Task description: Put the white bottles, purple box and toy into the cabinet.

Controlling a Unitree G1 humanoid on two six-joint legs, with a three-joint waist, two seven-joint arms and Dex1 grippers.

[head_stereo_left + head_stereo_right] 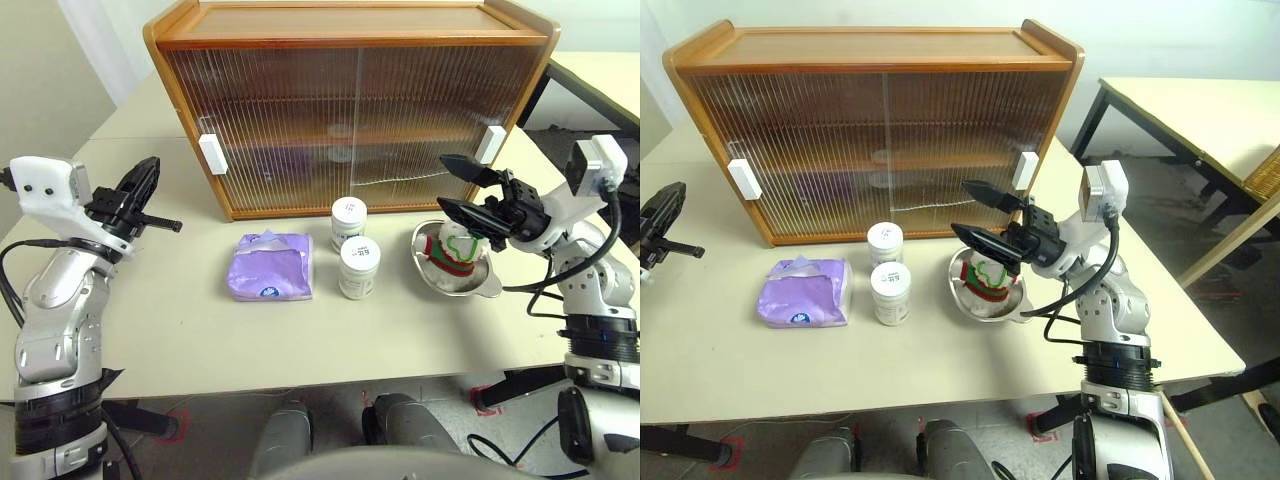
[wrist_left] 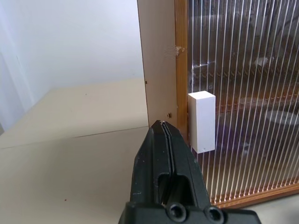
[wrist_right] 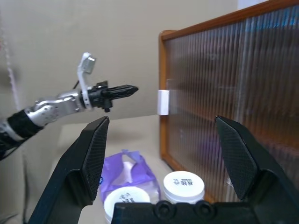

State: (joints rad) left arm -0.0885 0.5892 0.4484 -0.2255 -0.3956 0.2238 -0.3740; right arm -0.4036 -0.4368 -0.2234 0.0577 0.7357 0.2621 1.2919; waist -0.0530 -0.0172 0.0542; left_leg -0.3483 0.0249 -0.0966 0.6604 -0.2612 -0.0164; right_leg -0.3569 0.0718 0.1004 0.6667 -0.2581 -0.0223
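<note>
Cabinet [image 1: 350, 110]: wooden, two shelves, standing at the back edge of the table [image 1: 180, 340]. Both ribbed translucent sliding doors are shut, their panels meeting mid-front. White handles: the left handle [image 1: 211, 154] at the left end of the front, the right handle [image 1: 490, 144] at the right end. Faint shapes show through the ribs; I cannot make out what they are.

Items all outside, on the table in front of the cabinet:
- two white bottles [image 1: 354, 245], upright, one behind the other, the rear one just beside the cabinet's base
- purple box [image 1: 270, 266], a soft crinkled pack lying flat, left of the bottles
- toy [image 1: 455, 250], red and green on white, sitting in a steel bowl [image 1: 480, 285] right of the bottles

Left gripper [image 1: 140, 195]: fingers pressed together, empty, hanging over the table's left edge, aimed at the left handle but apart from it.
Right gripper [image 1: 455, 188]: jaws wide apart, empty, hovering above the toy and bowl, pointing toward the bottles.

Judged step: opening a door, nothing loaded yet. To do it well, bring the closed left tip against the outer side of the left handle and push along the track toward the centre, level, without pressing into the ribbed panel. Keep the right gripper clear above the bowl meanwhile.
</note>
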